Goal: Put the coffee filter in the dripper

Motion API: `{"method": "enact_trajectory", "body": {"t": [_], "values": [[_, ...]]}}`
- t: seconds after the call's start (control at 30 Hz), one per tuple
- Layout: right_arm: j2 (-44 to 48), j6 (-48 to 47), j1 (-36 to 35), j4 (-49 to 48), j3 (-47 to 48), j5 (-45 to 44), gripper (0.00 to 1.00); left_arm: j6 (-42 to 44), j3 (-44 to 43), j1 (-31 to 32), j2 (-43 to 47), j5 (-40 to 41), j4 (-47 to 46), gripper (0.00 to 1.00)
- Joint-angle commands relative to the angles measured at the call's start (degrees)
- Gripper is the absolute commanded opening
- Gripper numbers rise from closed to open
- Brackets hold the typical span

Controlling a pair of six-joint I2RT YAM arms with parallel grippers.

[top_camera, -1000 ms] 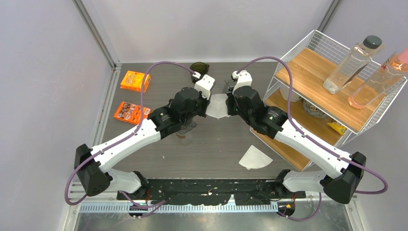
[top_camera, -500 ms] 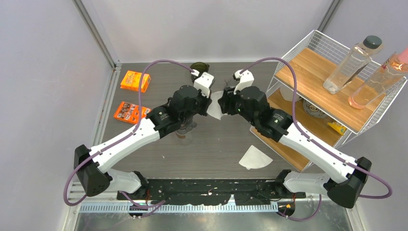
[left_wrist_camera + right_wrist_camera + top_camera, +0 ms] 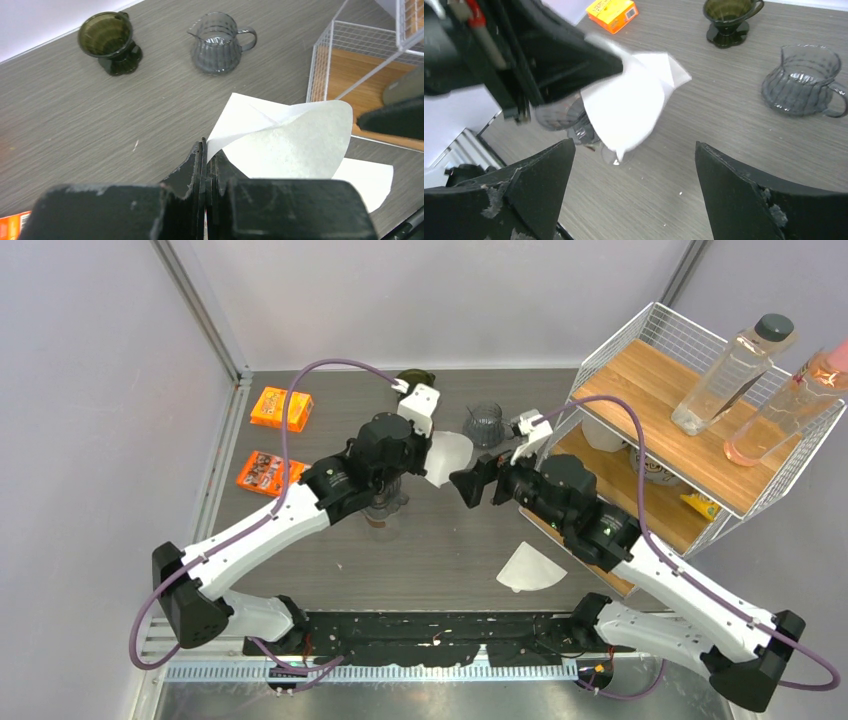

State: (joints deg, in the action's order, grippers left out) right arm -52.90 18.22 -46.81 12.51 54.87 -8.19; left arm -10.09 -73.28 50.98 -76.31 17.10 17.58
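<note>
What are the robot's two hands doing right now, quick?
Left gripper: shut on the coffee filter.
Right gripper: open, holding nothing.

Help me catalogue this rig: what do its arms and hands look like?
The left arm and right arm have white links and black joints, each trailed by a purple cable. The left hand and right hand have flat black fingers with scuffed edges.

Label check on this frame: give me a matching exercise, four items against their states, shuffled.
1 held filter
2 spare filter
3 dripper
4 right pincer

a open, holding nothing
b lying flat on the table
c pinched in the left pincer
d upright at the back, nothing in it

Pairs: 1-c, 2-b, 3-d, 4-a
</note>
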Motion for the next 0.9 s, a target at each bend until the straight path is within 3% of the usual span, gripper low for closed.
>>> {"method": "enact_trajectory", "body": {"t": [0.0,0.13,0.27,0.43,0.6,0.87], "values": [[6.21,-0.06,0.00,-6.43,-6.15,6.19,0.96,0.66,-4.57,-0.89,1.57,5.19,2.99,0.00],[10.58,-1.71,0.05,-9.21,-11.95,11.90,0.96,-1.50,-6.33,-2.38,3.05,6.82,7.02,0.00],[11.36,-1.89,0.05,-9.77,-15.97,7.36,0.96,-5.79,-7.34,-5.60,5.81,5.75,13.15,0.00],[5.98,-2.44,0.00,-8.91,-17.54,3.60,0.95,-10.56,-3.77,-9.59,13.30,3.23,18.99,0.00],[2.11,-5.33,0.04,-8.99,-18.20,2.43,0.96,-14.39,-0.01,-12.55,21.21,-3.91,24.95,0.00],[2.45,-7.61,0.04,-11.61,-21.34,1.47,0.96,-15.01,-1.86,-15.64,22.66,-10.41,37.45,0.00]]}}
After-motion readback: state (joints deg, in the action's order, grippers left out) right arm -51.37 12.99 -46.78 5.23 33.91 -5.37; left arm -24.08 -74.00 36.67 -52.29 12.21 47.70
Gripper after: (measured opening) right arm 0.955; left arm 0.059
